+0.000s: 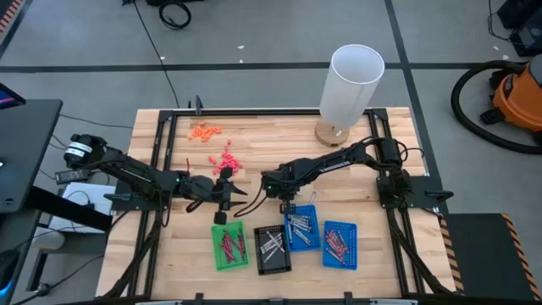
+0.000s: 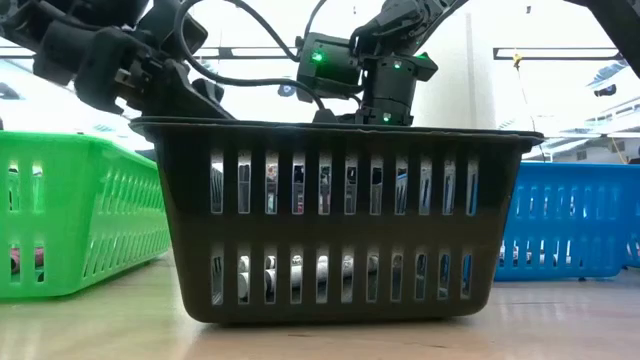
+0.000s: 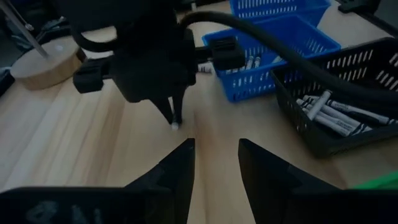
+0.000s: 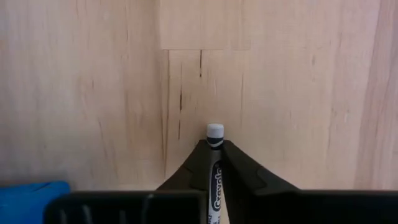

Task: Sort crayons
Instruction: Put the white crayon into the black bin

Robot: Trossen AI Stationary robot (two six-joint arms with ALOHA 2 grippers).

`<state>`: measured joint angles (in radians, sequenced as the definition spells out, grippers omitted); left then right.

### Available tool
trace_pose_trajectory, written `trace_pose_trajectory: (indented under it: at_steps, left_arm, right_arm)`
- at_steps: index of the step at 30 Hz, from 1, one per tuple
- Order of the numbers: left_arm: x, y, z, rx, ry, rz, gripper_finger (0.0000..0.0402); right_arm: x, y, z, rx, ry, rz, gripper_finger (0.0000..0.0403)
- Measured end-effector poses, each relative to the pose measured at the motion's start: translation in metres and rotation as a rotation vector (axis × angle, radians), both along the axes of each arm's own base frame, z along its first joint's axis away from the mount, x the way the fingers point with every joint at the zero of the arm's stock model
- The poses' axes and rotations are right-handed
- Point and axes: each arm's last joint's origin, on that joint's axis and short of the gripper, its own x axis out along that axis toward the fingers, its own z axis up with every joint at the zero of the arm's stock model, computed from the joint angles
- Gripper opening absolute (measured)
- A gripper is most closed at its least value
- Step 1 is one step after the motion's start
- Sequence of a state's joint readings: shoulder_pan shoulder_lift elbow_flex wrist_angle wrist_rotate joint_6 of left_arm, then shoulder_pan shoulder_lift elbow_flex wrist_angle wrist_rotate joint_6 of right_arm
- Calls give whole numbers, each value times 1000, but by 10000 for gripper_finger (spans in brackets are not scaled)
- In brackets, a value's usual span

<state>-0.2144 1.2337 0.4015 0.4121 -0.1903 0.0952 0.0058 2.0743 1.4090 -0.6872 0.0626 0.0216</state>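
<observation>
My right gripper (image 1: 273, 200) points down over the bare wood just beyond the trays and is shut on a silvery grey crayon (image 4: 215, 140). The crayon's tip (image 3: 176, 125) is close to the table. My left gripper (image 3: 216, 155) is open and empty, a little to the left of the right gripper (image 3: 171, 109) and facing it; it also shows in the high view (image 1: 234, 196). Other crayons lie in a green tray (image 1: 227, 246), a black tray (image 1: 273, 251) and two blue trays (image 1: 302, 230) (image 1: 340, 245). My right gripper pinches the crayon's wrapped shaft (image 4: 216, 163) between its two fingers, close behind the tip. The fingers come from above and point down, and the crayon lies along them. It stands upright with the tip (image 4: 214, 130) sticking out below the fingertips; whether the tip touches the wood, I cannot tell.
A tall white cylinder on a round wooden base (image 1: 347, 89) stands at the far right. Tiny orange bits (image 1: 203, 131) and pink-red bits (image 1: 227, 161) lie on the far left part of the table. The black tray (image 2: 335, 220) fills the low view.
</observation>
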Motion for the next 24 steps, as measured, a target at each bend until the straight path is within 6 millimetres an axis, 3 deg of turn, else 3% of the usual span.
trace_pose_trajectory:
  at_steps: [24]
  left_arm:
    - [0,1,2,-17,-14,10,133]
  right_arm:
    - [-13,-12,48,-50,-85,-45,30]
